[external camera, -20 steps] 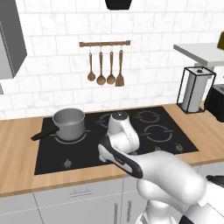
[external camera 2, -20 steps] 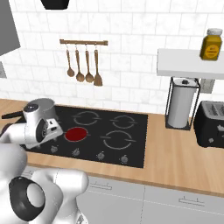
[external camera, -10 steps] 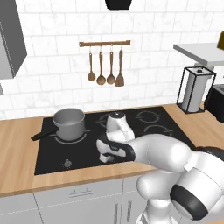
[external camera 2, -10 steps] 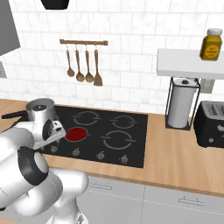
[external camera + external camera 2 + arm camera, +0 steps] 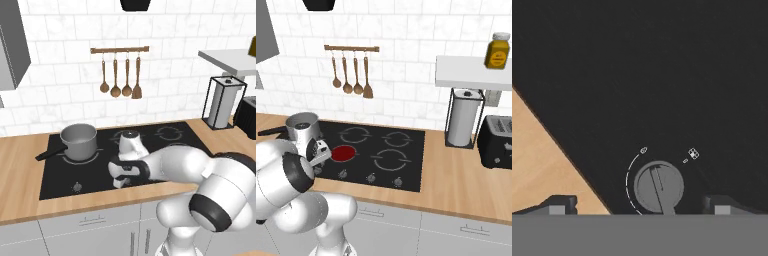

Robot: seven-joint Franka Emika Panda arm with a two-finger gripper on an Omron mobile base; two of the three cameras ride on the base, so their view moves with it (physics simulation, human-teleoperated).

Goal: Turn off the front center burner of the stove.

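The stove (image 5: 406, 165) is a black glass cooktop set in the wooden counter. Its front center burner (image 5: 344, 152) glows as a solid red disc. In the left base view my arm covers that burner on the stove (image 5: 55, 175). My gripper (image 5: 119, 181) hangs low over the knob row at the stove's front edge, also seen as the gripper (image 5: 317, 167). In the hand view the gripper (image 5: 641, 205) is open, its fingertips (image 5: 559, 204) standing wide on either side of a round grey knob (image 5: 658, 186), apart from it. The knob's bar points roughly up the picture.
A grey pot (image 5: 77, 140) with a long handle sits on the stove's back left. Further knobs (image 5: 371, 177) line the front edge. Wooden counter (image 5: 542, 160) borders the glass. A paper towel holder (image 5: 463, 120), a toaster (image 5: 498, 142) and hanging utensils (image 5: 120, 77) stand beyond.
The hand has shifted slightly, staying low over the knob row at the stove's front edge. The burner stays red.
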